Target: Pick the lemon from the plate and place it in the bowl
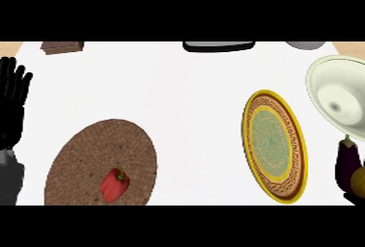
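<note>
Left hand [13, 103] rests open, fingers up, at your left edge. Your round yellow lemon [358, 182] is cut by the right edge, below the glossy cream bowl [341, 96]. You cannot tell the right hand's [354, 198] state. Bare white counter [192, 96] lies between.

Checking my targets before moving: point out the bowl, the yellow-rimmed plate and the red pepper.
bowl [329, 82]: head view, inner wall.
yellow-rimmed plate [273, 144]: head view, green centre.
red pepper [113, 186]: head view, its body.
</note>
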Controlling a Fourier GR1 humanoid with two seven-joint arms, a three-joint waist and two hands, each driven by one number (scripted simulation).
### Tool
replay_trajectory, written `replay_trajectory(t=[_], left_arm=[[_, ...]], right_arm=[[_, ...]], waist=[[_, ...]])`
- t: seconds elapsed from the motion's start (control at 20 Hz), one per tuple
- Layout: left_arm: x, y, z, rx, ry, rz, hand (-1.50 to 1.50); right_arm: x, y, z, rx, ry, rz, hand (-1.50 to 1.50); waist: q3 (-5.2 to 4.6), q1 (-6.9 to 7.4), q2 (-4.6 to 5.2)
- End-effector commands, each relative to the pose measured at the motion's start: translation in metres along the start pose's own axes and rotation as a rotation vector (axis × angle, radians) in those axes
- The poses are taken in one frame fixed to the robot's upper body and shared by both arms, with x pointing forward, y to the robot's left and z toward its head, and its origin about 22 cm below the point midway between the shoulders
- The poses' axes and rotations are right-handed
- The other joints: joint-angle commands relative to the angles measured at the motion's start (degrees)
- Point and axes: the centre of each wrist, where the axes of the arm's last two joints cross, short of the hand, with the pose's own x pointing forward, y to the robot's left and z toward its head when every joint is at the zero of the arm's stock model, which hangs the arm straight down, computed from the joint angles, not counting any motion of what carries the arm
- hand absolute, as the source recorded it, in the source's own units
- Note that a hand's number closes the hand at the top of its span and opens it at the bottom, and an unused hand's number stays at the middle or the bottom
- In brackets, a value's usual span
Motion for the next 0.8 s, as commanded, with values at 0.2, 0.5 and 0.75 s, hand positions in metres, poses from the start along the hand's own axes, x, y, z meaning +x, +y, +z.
replay_trajectory(t=[0.2, 0.5, 0.75], left_arm=[[-0.003, -0.001, 0.005, -0.013, 0.01, 0.003, 0.0], [-0.003, 0.0, 0.002, -0.014, 0.015, 0.015, 0.0], [-0.003, -0.005, 0.003, -0.046, 0.013, 0.015, 0.0]], right_arm=[[-0.128, -0.088, 0.034, -0.18, 0.157, -0.02, 1.5], [-0.179, -0.132, 0.067, -0.306, 0.008, -0.133, 1.5], [-0.205, -0.178, 0.098, -0.461, -0.137, -0.183, 1.5]], waist=[[0.6, 1.03, -0.14], [0.51, 1.23, -0.41], [0.39, 2.48, -0.26]])
